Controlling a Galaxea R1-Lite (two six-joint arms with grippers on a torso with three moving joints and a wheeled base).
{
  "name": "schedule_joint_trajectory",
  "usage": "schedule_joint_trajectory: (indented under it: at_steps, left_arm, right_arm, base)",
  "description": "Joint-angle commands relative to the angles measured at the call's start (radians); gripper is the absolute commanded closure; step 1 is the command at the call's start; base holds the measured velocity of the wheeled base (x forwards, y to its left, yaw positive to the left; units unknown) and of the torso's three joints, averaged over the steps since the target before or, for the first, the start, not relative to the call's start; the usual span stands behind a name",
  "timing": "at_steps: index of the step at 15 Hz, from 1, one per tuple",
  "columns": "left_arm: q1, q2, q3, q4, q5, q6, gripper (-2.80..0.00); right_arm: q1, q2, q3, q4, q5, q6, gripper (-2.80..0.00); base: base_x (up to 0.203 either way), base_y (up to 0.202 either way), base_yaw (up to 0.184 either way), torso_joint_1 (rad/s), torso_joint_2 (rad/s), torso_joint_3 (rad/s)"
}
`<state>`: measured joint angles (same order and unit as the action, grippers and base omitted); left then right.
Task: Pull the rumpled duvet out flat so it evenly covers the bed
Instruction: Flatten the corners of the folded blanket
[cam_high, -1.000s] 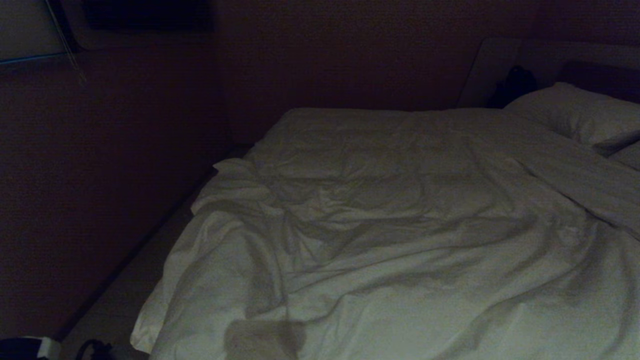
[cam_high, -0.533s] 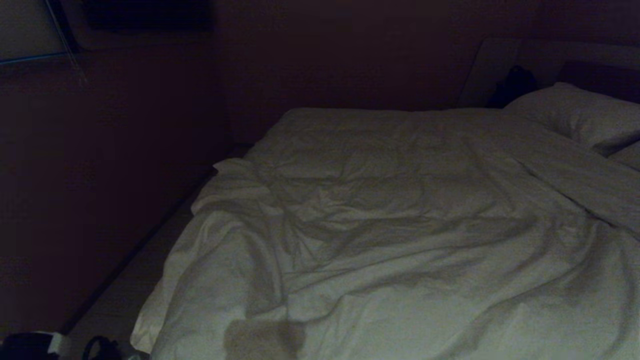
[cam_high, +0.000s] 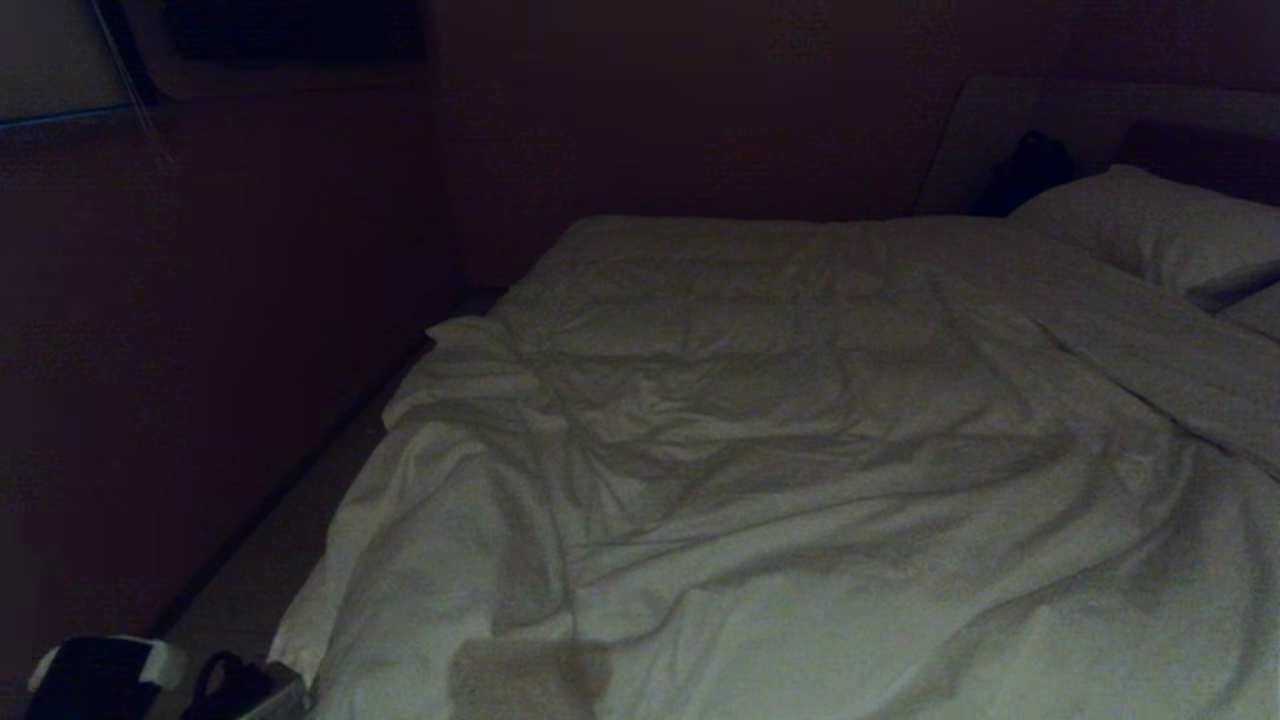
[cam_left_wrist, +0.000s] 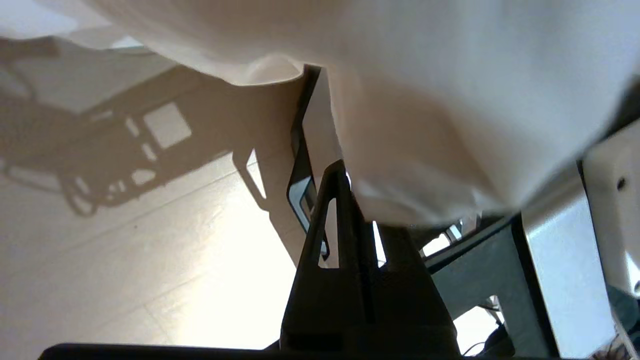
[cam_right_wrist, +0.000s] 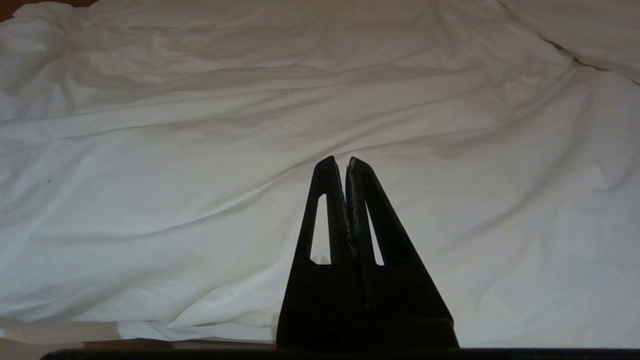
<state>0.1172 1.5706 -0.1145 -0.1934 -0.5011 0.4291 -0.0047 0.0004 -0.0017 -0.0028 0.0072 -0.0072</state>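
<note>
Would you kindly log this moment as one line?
left gripper: shut on duvet corner | right gripper: shut, empty | duvet: rumpled

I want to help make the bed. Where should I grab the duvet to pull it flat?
Grab the duvet by its near-left corner, coming in from the floor side. That corner droops loose over the edge, so there is a thick fold to pinch. The rumples bunch up just behind it, so pulling there would probably smooth them.
</note>
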Motion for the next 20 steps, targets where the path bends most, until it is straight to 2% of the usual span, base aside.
schedule_joint_trajectory:
  at_steps: [1,4,7,12,16,19,20]
  left_arm:
    - [-0.017,0.013,-0.003,-0.037,0.001,-0.041,0.0]
    - [-0.046,0.034,-0.001,-0.12,0.016,-0.136,0.0]
    - [-0.08,0.032,-0.004,-0.14,0.047,-0.204,0.0]
    - [-0.102,0.059,0.013,-0.193,0.079,-0.223,0.0]
    - [-0.132,0.11,0.049,-0.316,0.12,-0.269,0.0]
    - [-0.15,0.155,0.097,-0.441,0.143,-0.274,0.0]
    - [-0.152,0.167,0.109,-0.471,0.144,-0.274,-2.8]
  right_arm:
    - [0.0,0.001,0.0,0.001,0.0,0.0,0.0]
    - [0.0,0.001,0.0,0.0,0.0,0.0,0.0]
    - [0.0,0.001,0.0,0.0,0.0,0.0,0.0]
    - [0.0,0.001,0.0,0.0,0.0,0.0,0.0]
    - [0.0,0.001,0.0,0.0,0.0,0.0,0.0]
    - [0.0,0.001,0.0,0.0,0.0,0.0,0.0]
    - [0.0,0.001,0.0,0.0,-0.001,0.0,0.0]
  base:
    - [0.0,0.0,0.0,0.0,0.0,0.0]
    - [0.0,0.0,0.0,0.0,0.0,0.0]
    - [0.0,0.0,0.0,0.0,0.0,0.0]
    - [0.0,0.0,0.0,0.0,0.0,0.0]
    - [0.0,0.0,0.0,0.0,0.0,0.0]
    - [0.0,0.0,0.0,0.0,0.0,0.0]
    - [0.0,0.0,0.0,0.0,0.0,0.0]
